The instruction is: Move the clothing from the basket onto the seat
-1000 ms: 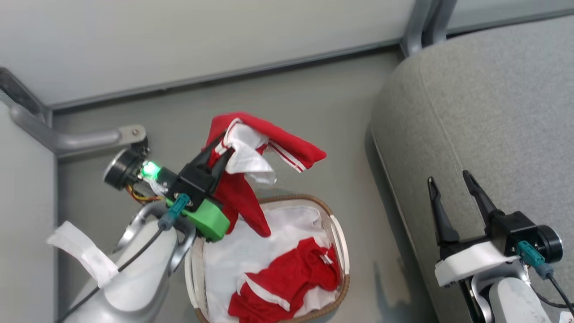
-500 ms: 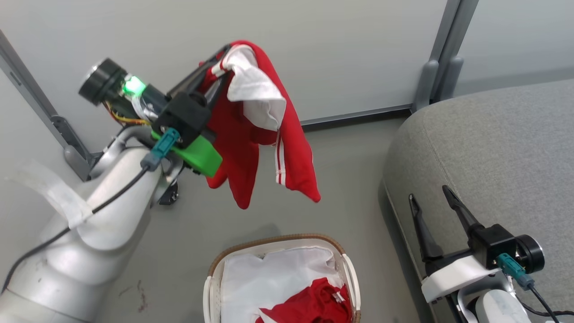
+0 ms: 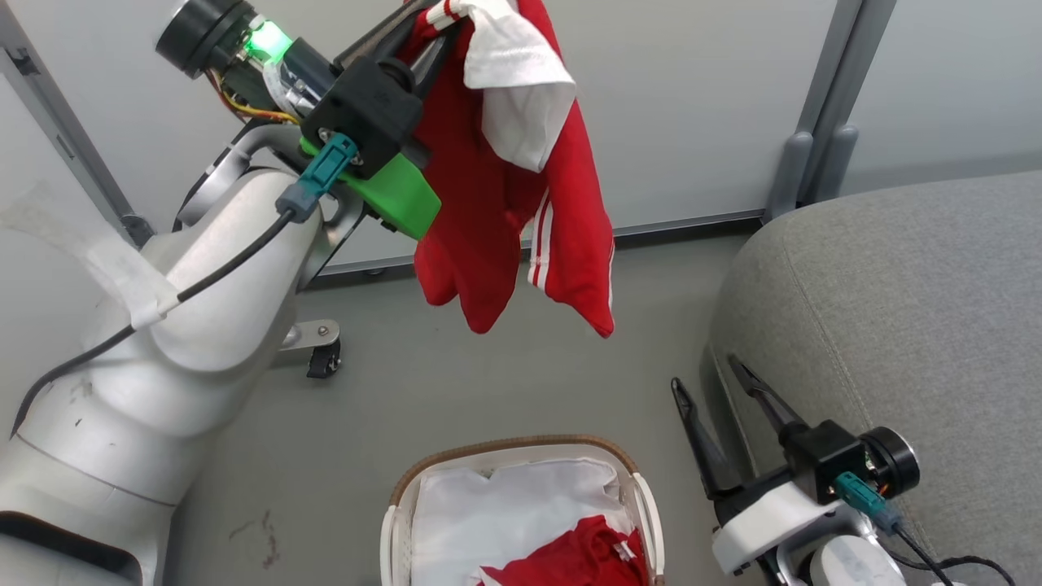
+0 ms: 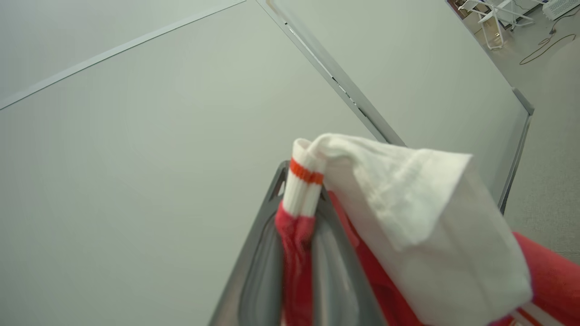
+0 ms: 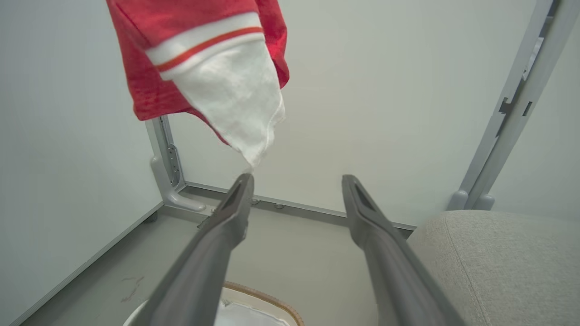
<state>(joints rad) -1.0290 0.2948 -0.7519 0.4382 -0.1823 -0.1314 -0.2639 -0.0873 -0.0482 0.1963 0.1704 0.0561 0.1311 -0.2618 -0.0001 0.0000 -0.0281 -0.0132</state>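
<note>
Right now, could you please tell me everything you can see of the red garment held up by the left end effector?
The soft bright-red sports garment has a white panel, a ribbed white band with an orange-red stripe, and two thin white stripes down one side. It looks like knitted jersey. The left end effector is shut on its ribbed edge, so it hangs limp and folded in mid-air before the pale wall, above the grey floor, touching nothing else.
</note>
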